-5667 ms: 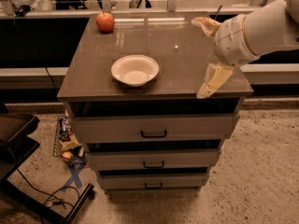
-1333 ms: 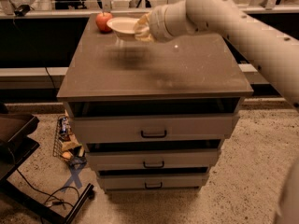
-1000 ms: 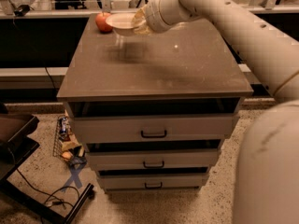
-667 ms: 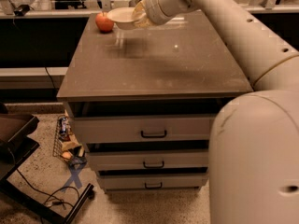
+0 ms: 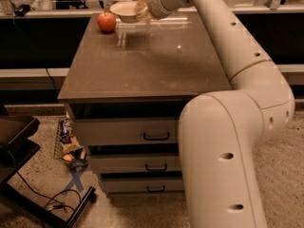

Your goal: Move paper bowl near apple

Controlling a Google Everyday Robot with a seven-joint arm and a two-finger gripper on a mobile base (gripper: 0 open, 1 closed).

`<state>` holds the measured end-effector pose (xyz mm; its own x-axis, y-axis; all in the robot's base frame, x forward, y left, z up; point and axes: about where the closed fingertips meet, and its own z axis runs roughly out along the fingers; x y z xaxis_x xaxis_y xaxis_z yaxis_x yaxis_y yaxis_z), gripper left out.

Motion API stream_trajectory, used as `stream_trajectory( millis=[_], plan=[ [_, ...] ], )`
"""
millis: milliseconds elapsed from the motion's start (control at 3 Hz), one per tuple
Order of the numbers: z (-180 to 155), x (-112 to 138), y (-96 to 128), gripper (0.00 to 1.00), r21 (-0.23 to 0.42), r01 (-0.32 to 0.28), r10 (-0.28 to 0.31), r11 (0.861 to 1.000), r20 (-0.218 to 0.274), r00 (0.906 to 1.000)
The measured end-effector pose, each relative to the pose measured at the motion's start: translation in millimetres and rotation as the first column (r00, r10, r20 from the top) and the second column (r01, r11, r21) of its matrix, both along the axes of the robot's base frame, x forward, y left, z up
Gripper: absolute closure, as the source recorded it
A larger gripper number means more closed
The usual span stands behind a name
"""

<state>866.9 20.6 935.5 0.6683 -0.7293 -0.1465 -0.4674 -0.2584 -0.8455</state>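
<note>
The off-white paper bowl (image 5: 122,11) is at the far edge of the brown cabinet top (image 5: 147,61), held slightly above the surface just right of the red-orange apple (image 5: 107,22). My gripper (image 5: 141,12) is shut on the bowl's right rim, with the white arm reaching over from the right. The apple stands at the far left corner of the cabinet top, a small gap from the bowl.
The cabinet has three drawers (image 5: 152,136) in front. A dark cart (image 5: 19,141) and a cable lie on the floor at the left, with clutter (image 5: 69,148) beside the cabinet. A glass rail (image 5: 266,4) runs behind the cabinet.
The gripper took hold of the bowl from near the front edge of the cabinet top and carried it to the far edge next to the apple; lately it shifted slightly farther back.
</note>
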Motion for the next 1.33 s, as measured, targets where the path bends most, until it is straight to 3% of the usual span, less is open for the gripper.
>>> stream_trajectory(
  millis=[333,667,1333],
  plan=[
    [-17,23,-24,1.00,0.002,0.078,-0.078,0.997,-0.030,0.9965],
    [-46,41,-46,1.00,-0.021,0.172,-0.173,0.985,-0.082,0.9815],
    [-54,43,-41,0.58,-0.020,0.173,-0.174,0.985,-0.097,0.9799]
  ],
)
